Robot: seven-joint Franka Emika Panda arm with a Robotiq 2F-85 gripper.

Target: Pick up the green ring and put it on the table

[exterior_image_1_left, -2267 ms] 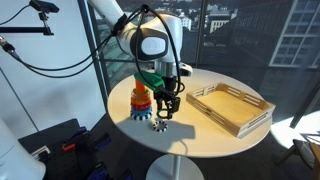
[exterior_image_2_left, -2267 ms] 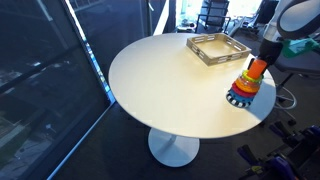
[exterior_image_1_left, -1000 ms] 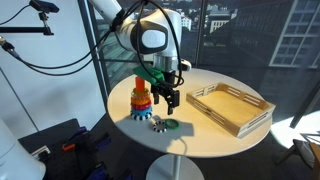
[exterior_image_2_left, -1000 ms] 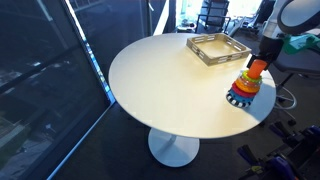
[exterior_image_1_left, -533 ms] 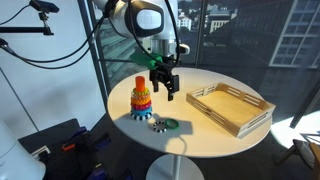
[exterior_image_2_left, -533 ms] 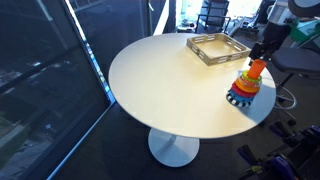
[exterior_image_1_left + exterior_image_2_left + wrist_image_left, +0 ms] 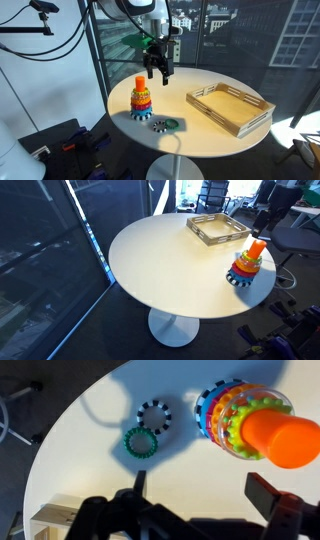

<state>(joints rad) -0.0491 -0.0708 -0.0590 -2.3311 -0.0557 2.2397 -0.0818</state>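
The green ring [image 7: 171,124] lies flat on the white table [image 7: 205,137], touching a black-and-white toothed ring [image 7: 158,126] just in front of the stacking toy [image 7: 140,99]. In the wrist view the green ring [image 7: 143,443] sits below the toothed ring [image 7: 153,415], left of the stacker [image 7: 255,425]. My gripper [image 7: 157,73] hangs open and empty, high above the table behind the stacker. Its two dark fingers [image 7: 270,495] frame bare tabletop [image 7: 100,420]. In an exterior view the stacker [image 7: 247,264] hides the green ring, with the gripper [image 7: 262,220] above it.
A rectangular light wooden tray [image 7: 229,107] lies on the table's far side from the stacker, also visible as tray [image 7: 218,227]; its corner [image 7: 55,518] shows in the wrist view. The table edge runs close to the rings. Windows and office chairs surround the table.
My gripper has risen well above the table and drifted back beside the stacker. The green ring now lies flat on the table beside the toothed ring.
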